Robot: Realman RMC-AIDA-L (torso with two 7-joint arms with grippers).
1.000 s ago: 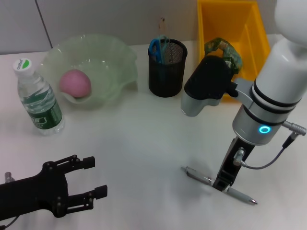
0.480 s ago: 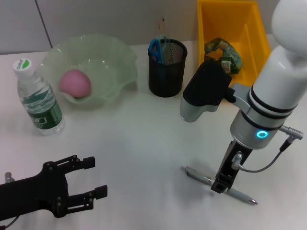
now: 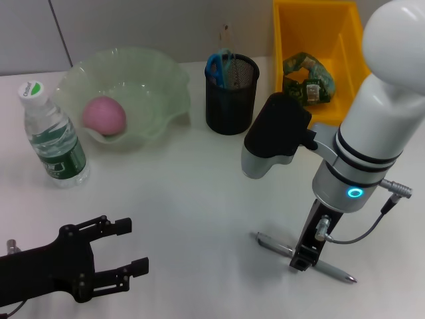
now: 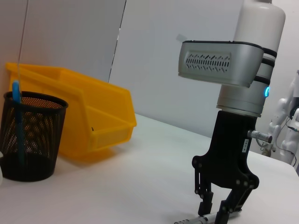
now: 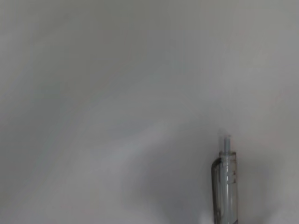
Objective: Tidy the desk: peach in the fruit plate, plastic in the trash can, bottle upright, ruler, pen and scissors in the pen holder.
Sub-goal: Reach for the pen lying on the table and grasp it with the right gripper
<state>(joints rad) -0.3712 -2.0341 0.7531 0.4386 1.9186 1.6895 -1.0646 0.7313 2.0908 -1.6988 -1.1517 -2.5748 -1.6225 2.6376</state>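
A grey pen (image 3: 329,268) lies on the white table near the front right. My right gripper (image 3: 301,260) points straight down over its middle. In the left wrist view its black fingers (image 4: 204,204) stand slightly apart, open, either side of the pen (image 4: 194,220). The right wrist view shows the pen's clicker end on the table. The pink peach (image 3: 103,114) rests in the green fruit plate (image 3: 163,80). The bottle (image 3: 53,136) stands upright. Blue scissors (image 3: 216,65) sit in the black mesh pen holder (image 3: 230,93). Crumpled plastic (image 3: 307,78) lies in the yellow trash can (image 3: 292,30). The ruler is hidden.
My left gripper (image 3: 126,256) hovers open at the front left, holding nothing. The pen holder (image 4: 29,135) and the yellow can (image 4: 93,121) stand along the back edge by the wall.
My right arm has lowered a little, and its gripper has settled over the pen. The left arm has not moved.
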